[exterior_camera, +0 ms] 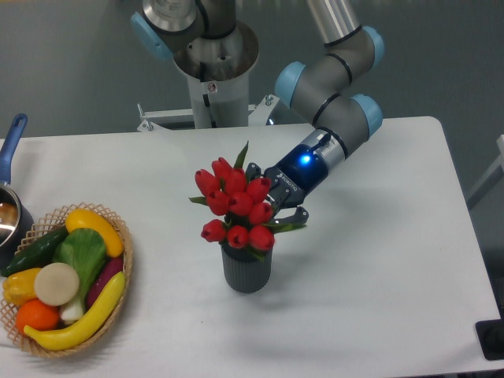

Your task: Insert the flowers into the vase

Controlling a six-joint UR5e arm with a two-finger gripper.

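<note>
Fingers (277, 206) grip the flowers (234, 206) from the right, stems sunk in the vase (246, 270) below.

Silver-grey tubular arm (335, 20), pale blue caps on its rounded joints, grey cylindrical base mount behind the table (409, 236), glowing blue ring at the wrist, black gripper (272, 197) with small white lettering
</note>
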